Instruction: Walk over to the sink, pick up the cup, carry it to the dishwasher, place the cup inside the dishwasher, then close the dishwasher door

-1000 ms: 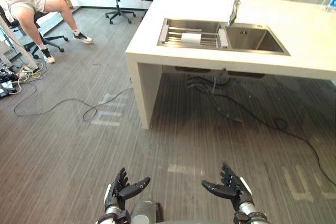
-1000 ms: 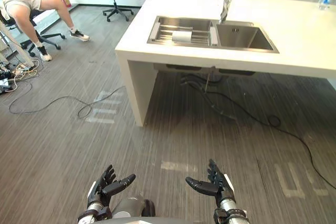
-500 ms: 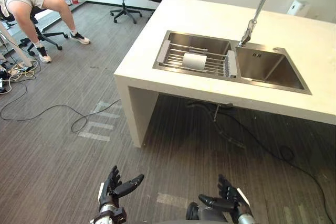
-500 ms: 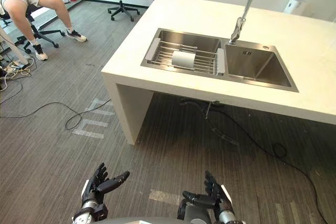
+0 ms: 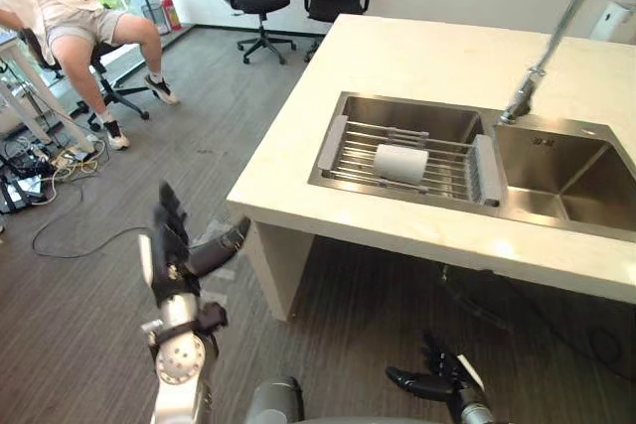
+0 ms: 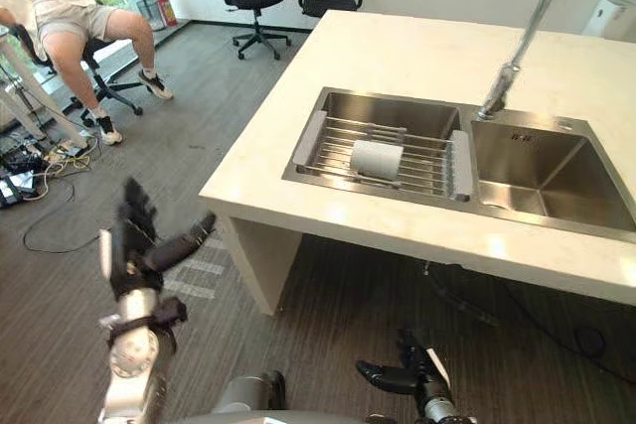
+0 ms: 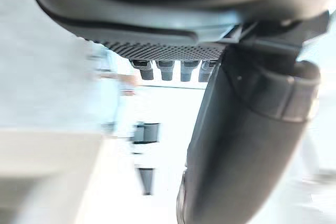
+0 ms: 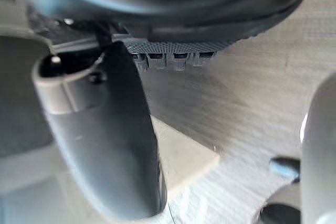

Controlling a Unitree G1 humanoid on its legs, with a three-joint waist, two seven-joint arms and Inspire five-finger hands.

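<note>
We log the walk-up to the sink (image 5: pixel 417 116) as the step in hand: cup (image 5: pixel 400 163) on its side on the basin rack (image 5: pixel 449 168), both hands empty and spread (left hand (image 5: pixel 173 250) raised, right hand (image 5: pixel 442 384) low), so next should come a closer step, then a reach.

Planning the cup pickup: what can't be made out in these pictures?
- Cup: lies on the sink rack; too small to tell its open end, left eye view.
- Faucet: top cut off by the upper edge, both eye views.
- Right basin: cut by the right edge, left eye view.
- Left wrist view: background beyond the left hand is blurred.
</note>
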